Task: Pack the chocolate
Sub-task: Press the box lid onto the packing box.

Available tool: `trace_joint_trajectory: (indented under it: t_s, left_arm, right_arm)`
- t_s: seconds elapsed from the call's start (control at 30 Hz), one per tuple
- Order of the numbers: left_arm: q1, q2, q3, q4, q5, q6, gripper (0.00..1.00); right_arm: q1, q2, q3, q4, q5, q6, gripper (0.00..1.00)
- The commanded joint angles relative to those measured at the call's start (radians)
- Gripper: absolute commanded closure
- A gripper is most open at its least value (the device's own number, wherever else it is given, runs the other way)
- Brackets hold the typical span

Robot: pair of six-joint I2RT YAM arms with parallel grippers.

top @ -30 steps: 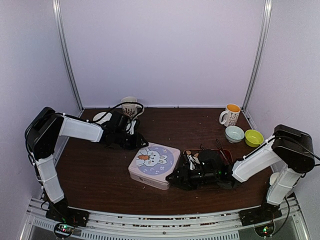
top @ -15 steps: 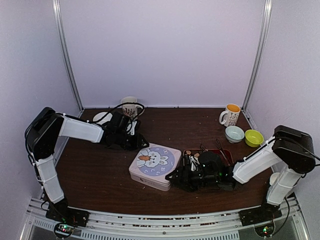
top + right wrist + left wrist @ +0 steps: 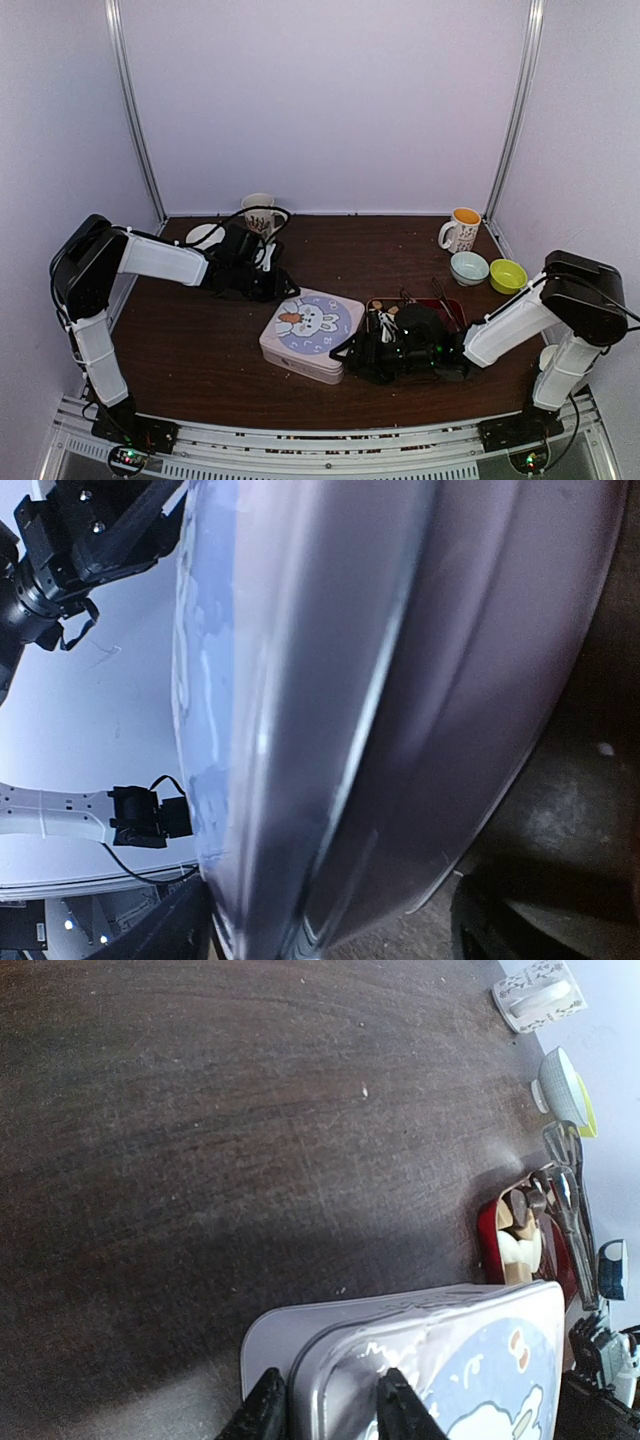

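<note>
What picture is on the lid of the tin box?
The lid has a white bunny and orange carrot on blue; top external view shows it best.

Free lanes: we have bare dark wooden table (image 3: 390, 255) across the back middle, between the white patterned mug (image 3: 260, 212) back left and the orange-lined white mug (image 3: 461, 230) back right. The near-left table area is bare too.

Centre is blocked by the rectangular lilac metal tin (image 3: 310, 335) with a rabbit lid. The left gripper (image 3: 274, 288) pinches its far-left corner. The right gripper (image 3: 352, 352) sits at its near-right corner, jaws spread.

Just right of the tin we see a red tray (image 3: 486, 1245) with long metal tongs (image 3: 568, 1195) on it. The pale blue bowl (image 3: 468, 267) and yellow-green bowl (image 3: 508, 275) stand side by side, crowding the right edge.
</note>
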Motion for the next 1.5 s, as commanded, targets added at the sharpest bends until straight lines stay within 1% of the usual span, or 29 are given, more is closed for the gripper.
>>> trace_joint_trajectory:
  t_s: [0.0,0.1,0.23,0.43,0.53,0.67,0.93,1.03,1.1,1.13,1.2,1.23,1.37,1.47]
  left_arm:
    - [-0.026,0.001,-0.018,-0.093,0.029,0.007,0.67]
    - [-0.027,0.001,-0.02,-0.092,0.028,0.005,0.67]
    - [-0.027,0.003,-0.026,-0.088,0.029,0.003,0.67]
    - [-0.03,0.004,-0.039,-0.078,0.022,-0.005,0.67]
    - [-0.032,0.004,-0.049,-0.066,0.024,-0.012,0.67]
    - [-0.035,-0.001,-0.048,-0.065,0.024,-0.013,0.66]
    - [-0.036,-0.062,-0.033,-0.098,0.007,0.017,0.51]
    - [-0.035,-0.084,-0.022,-0.115,0.003,0.029,0.48]
    - [-0.035,-0.088,-0.019,-0.118,-0.001,0.033,0.48]
    - [-0.035,-0.086,-0.017,-0.122,-0.003,0.034,0.48]
    - [-0.034,-0.075,-0.008,-0.131,-0.008,0.038,0.49]
    - [-0.034,-0.068,-0.004,-0.135,-0.01,0.04,0.5]
    - [-0.034,-0.055,0.005,-0.142,-0.013,0.044,0.51]
    - [-0.034,-0.053,0.01,-0.147,-0.016,0.048,0.52]
  right_arm:
    - [0.01,0.062,-0.007,-0.018,-0.014,0.035,0.26]
    - [0.009,0.076,-0.043,0.02,-0.01,0.053,0.45]
    - [0.011,0.079,-0.048,-0.003,0.0,0.045,0.58]
    - [0.017,0.123,-0.056,0.02,-0.012,0.057,0.62]
    - [0.021,0.137,-0.06,0.025,-0.009,0.058,0.7]
    - [0.02,0.133,-0.074,0.051,0.0,0.066,0.75]
    - [0.018,0.067,-0.069,-0.014,0.046,0.026,0.79]
    - [0.014,0.073,-0.075,0.022,0.041,0.027,0.78]
    - [0.01,0.065,-0.087,0.062,0.038,0.029,0.73]
    - [0.005,0.052,-0.089,0.066,0.041,0.023,0.68]
    - [-0.001,0.016,-0.082,0.037,0.048,-0.003,0.59]
    - [-0.002,-0.005,-0.077,0.017,0.052,-0.017,0.55]
    - [-0.013,-0.09,-0.07,-0.033,0.068,-0.058,0.46]
    - [-0.021,-0.158,-0.049,-0.125,0.083,-0.114,0.39]
